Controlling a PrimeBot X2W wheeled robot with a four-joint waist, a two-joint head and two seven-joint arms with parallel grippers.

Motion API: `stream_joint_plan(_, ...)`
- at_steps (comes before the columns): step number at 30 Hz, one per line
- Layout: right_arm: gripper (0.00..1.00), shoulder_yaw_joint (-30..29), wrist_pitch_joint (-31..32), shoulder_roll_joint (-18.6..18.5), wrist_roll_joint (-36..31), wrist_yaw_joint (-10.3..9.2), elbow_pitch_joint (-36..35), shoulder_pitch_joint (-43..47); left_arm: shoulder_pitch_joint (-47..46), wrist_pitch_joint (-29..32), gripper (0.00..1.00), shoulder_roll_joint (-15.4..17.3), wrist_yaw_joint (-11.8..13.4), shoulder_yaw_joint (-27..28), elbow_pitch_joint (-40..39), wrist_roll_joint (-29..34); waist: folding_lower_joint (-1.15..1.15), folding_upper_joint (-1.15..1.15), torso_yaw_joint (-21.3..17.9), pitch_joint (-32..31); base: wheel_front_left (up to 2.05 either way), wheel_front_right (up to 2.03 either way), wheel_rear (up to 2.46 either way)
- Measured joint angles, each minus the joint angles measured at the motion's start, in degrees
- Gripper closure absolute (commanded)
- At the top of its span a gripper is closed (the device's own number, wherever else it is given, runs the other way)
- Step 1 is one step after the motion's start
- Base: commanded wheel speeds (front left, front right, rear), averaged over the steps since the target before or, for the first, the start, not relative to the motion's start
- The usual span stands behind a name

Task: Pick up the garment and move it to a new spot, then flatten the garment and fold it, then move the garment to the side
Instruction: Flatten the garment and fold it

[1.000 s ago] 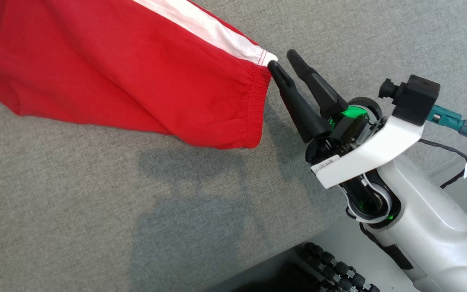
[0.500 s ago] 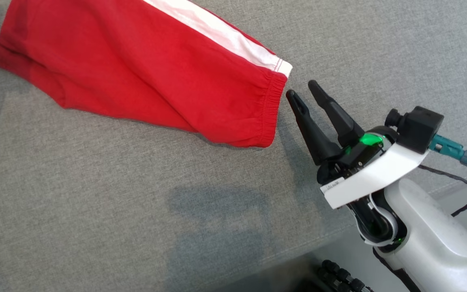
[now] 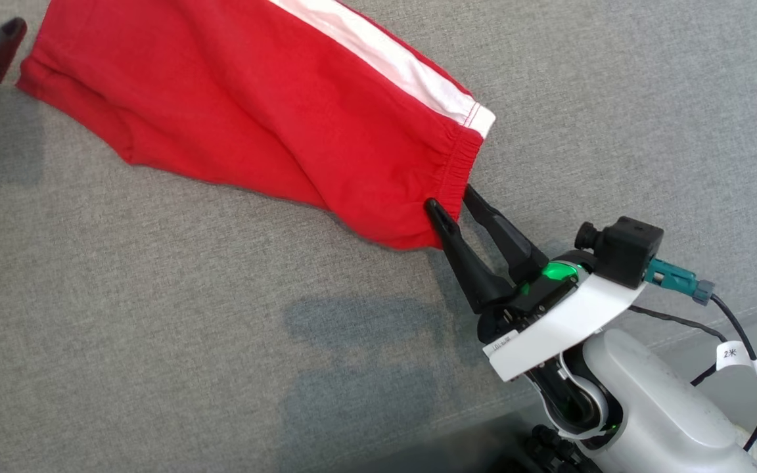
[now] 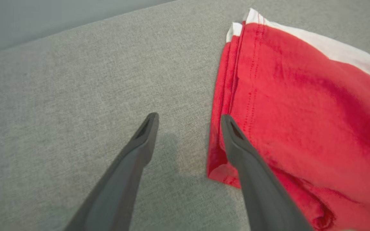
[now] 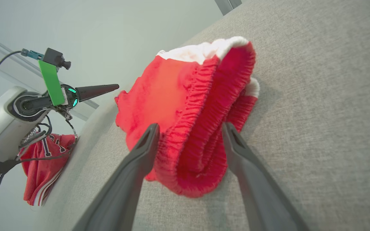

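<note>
A: Straddling the elastic waistband: right gripper (image 5: 190, 125) is standing wide open, one finger on either side of the bunched band of the red shorts (image 3: 253, 112), not pinching.
B: Left gripper (image 4: 189, 116)?
A: Also spreading wide, holding nothing. One finger is overlapping the hem corner; can't tell if it's touching. The other is hanging over bare grey cushion (image 3: 155, 328).
B: Room?
A: Open cushion is running below and right of the shorts, ending just behind the right wrist.
B: Blind spots?
A: The frame is cutting off the shorts' top. Another red cloth (image 5: 43, 163) is hanging beyond the cushion, too small to identify.
</note>
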Motion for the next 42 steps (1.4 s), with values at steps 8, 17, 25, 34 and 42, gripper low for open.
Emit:
stream_joint_plan(8, 0.00, 0.56, -0.07, 0.16, -0.57, 0.01, 2.33, 0.04, 2.86, 2.52, 0.00, -0.44, 0.49, 0.22, 0.91, -3.72, 0.00, 0.00, 0.08, 0.01, 0.00, 0.00, 0.00)
stream_joint_plan(17, 0.00, 0.53, -0.13, 0.58, -0.67, 0.09, 4.97, 0.13, 3.83, 4.01, 0.00, -0.19, 1.08, 0.70, 0.13, -4.60, 0.00, 0.00, 0.69, -1.34, 0.00, 0.00, 0.00)
stream_joint_plan(25, 0.00, 0.62, -0.13, 0.96, -0.90, 0.10, 5.69, 0.21, 3.83, 6.87, 0.00, -2.21, 2.04, 2.56, -3.30, -9.70, 0.00, 0.00, 1.31, -2.69, 0.00, 0.00, 0.00)
stream_joint_plan(34, 0.00, 1.76, -0.13, 1.66, -1.60, 0.56, 5.82, 0.15, 4.05, 9.48, 0.00, -1.09, 3.98, 1.77, -6.28, -9.25, 0.00, 0.00, 0.87, -1.72, 0.00, 0.00, 0.00)
stream_joint_plan(42, 0.00, 1.90, -0.32, 2.56, -2.08, 1.07, 6.25, -0.31, 4.42, 9.55, 0.00, -0.45, 5.93, 1.87, -6.41, -8.43, 0.00, 0.00, -0.61, -0.29, 0.00, 0.00, 0.00)
